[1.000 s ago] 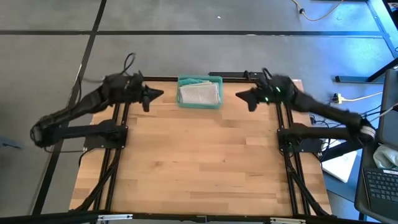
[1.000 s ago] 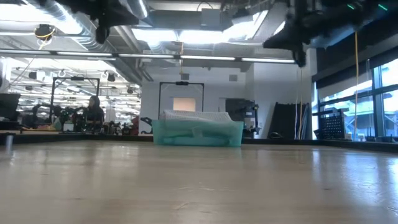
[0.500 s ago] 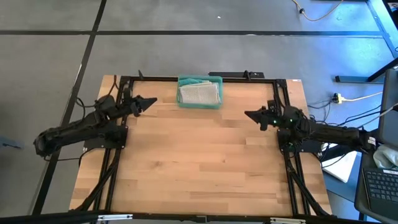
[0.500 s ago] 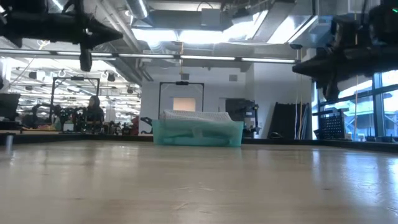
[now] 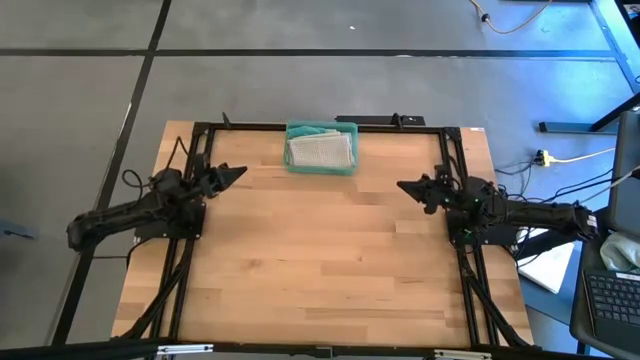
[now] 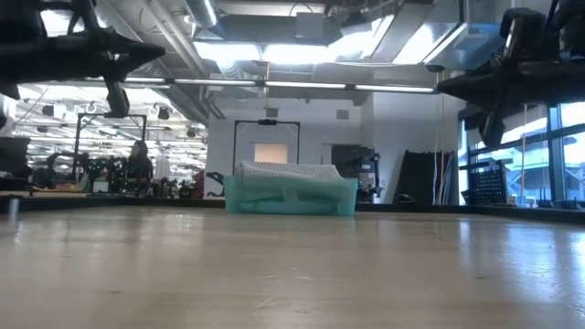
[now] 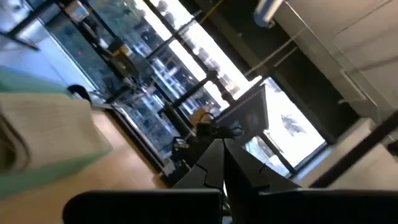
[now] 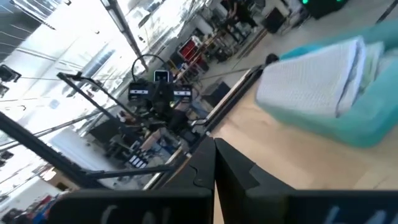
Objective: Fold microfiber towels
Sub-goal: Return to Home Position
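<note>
A rigid teal plastic bin (image 5: 321, 147) stands at the middle of the table's far edge, with a folded light grey towel (image 5: 320, 151) on top of other towels in it. It also shows in the low view (image 6: 291, 195). My left gripper (image 5: 238, 172) is shut and empty at the table's far left, raised above it. My right gripper (image 5: 403, 186) is shut and empty at the far right, also raised. Both point inward. The bin shows in the left wrist view (image 7: 43, 140) and in the right wrist view (image 8: 339, 102).
A black frame (image 5: 320, 124) runs along the table's far edge and down both sides by the arm bases. The wooden tabletop (image 5: 320, 260) lies bare between the arms and toward the near edge. A desk with a keyboard (image 5: 612, 300) stands off the table's right.
Both arms have drawn back from beside the bin toward the table's left and right edges and a little toward the near edge, and have come down lower. Both grippers stay shut. The bin and towels have not moved.
</note>
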`<state>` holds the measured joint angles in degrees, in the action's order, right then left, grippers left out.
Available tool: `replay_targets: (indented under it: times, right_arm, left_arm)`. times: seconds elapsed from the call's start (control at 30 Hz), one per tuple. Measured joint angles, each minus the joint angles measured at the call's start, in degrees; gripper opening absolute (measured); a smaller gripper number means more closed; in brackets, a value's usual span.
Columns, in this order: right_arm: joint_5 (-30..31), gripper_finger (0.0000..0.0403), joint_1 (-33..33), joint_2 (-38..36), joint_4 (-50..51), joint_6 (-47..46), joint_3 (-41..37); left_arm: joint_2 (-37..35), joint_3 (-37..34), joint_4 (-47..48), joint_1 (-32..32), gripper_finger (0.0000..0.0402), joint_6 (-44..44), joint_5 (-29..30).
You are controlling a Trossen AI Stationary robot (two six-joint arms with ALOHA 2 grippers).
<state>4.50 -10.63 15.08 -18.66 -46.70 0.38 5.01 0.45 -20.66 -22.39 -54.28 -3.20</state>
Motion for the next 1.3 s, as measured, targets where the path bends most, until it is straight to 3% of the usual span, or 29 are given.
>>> replay_targets:
  times: [0.2, 0.33, 0.47, 0.53, 0.67, 0.87, 1.0, 1.3]
  right_arm:
    - [-0.44, 0.0007, 3.83, 0.14, -0.19, -3.95, 0.00]
    - [2.13, 0.0005, 7.86, 0.13, -1.92, -4.03, 0.00]
    - [7.50, 0.0005, 10.89, 0.14, -1.71, -0.65, 0.00]
    - [7.93, 0.0004, 11.34, 0.14, -1.10, 4.97, 0.00]
    - [7.99, 0.0014, 11.37, 0.14, 6.37, 25.33, 0.00]
    - [7.76, 0.0030, 10.45, 0.33, 15.70, 30.90, 0.05]
    - [5.98, 0.0029, 10.44, 0.47, 16.05, 36.51, 0.07]
    - [5.95, 0.0028, 10.44, 0.45, 16.01, 36.65, 0.09]
  left_arm:
    - [-0.96, 0.00, 0.89, 6.94, 0.0000, 0.68, 0.53]
    - [-0.96, 0.00, 1.57, 13.86, 0.0000, 1.74, 5.67]
    - [-0.89, 0.00, 8.68, 19.03, 0.0000, 9.29, 15.51]
    - [-0.91, 0.00, 9.49, 19.73, 0.0000, 14.18, 18.76]
    - [-0.91, 0.00, 12.06, 19.78, 0.0000, 29.95, 19.19]
    - [-0.91, 0.00, 14.79, 19.78, 0.0000, 48.25, 19.15]
    - [-0.91, 0.00, 14.71, 19.78, 0.0000, 51.87, 19.13]
    - [-0.91, 0.00, 14.69, 19.75, 0.0000, 51.91, 19.02]
